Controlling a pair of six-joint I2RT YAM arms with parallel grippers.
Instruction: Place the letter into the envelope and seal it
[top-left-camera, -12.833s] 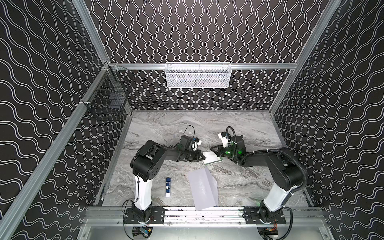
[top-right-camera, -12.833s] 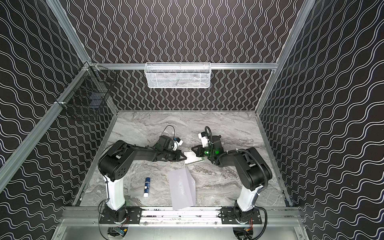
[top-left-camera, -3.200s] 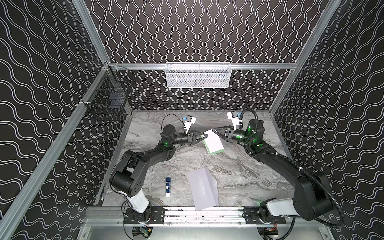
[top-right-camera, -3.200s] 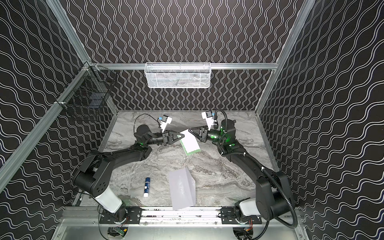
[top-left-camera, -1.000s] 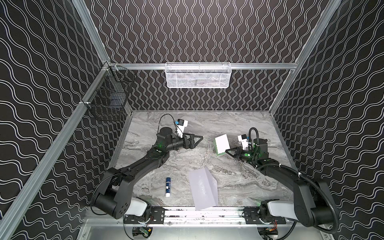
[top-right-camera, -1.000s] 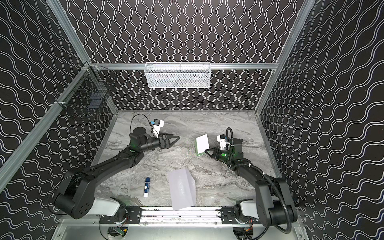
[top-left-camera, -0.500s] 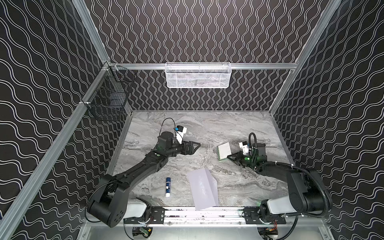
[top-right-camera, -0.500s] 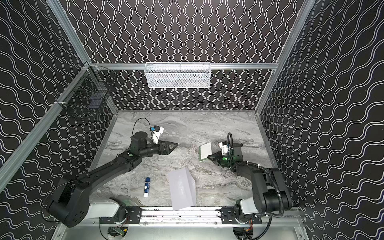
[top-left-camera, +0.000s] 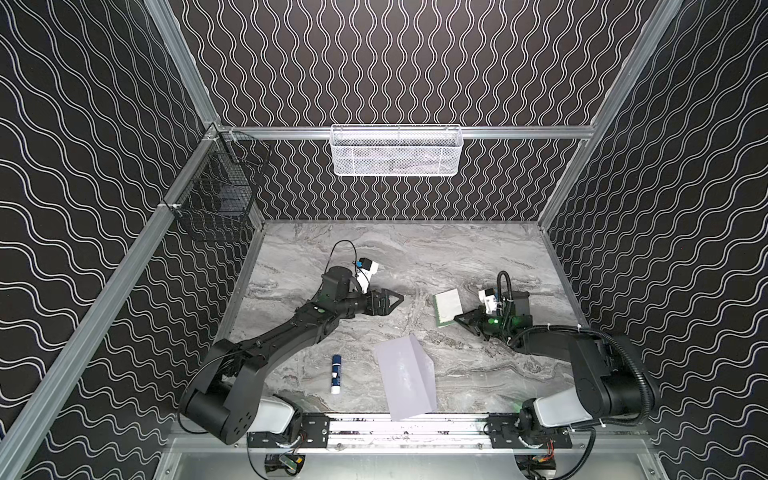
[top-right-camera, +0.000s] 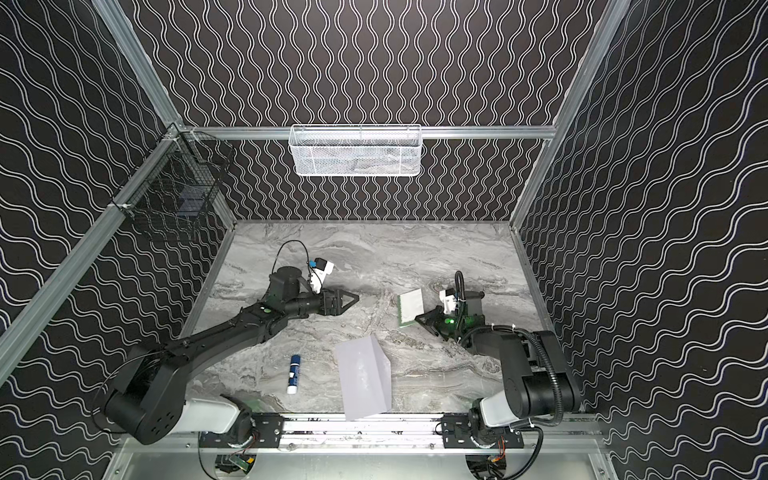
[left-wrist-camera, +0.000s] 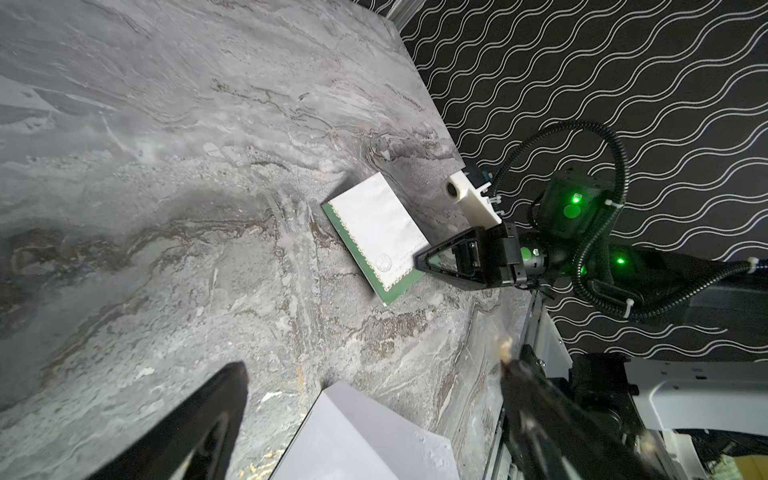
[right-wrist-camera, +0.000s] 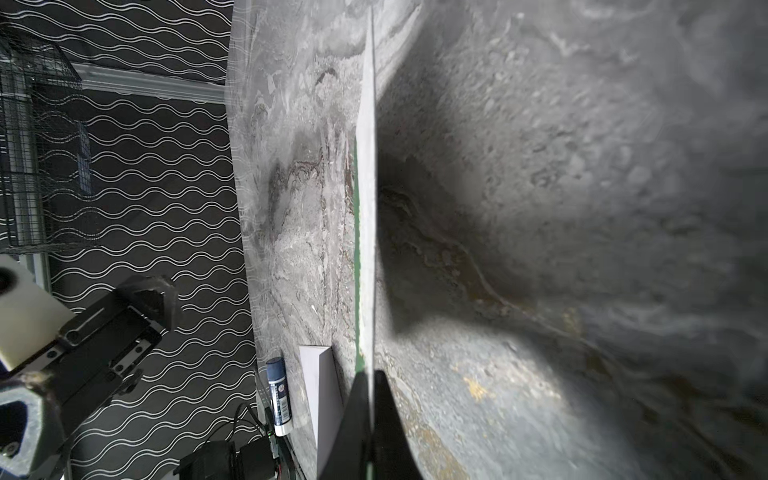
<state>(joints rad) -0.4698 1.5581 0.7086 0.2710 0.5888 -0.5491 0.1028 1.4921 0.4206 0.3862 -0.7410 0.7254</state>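
Right hand (top-left-camera: 458, 319) pinches the letter (top-left-camera: 447, 306) by one corner, right of centre in a top view. Left hand (top-left-camera: 395, 300) is open, empty. Envelope (top-left-camera: 406, 376) lies bottom centre, unheld. Risk: letter pivots in the corner grip and shoves the envelope instead of entering.

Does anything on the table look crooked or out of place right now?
The envelope lies skewed, its near end hanging past the table onto the metal rail. The folded letter is pinched at one edge by the right gripper. Nothing looks spilled or damaged.
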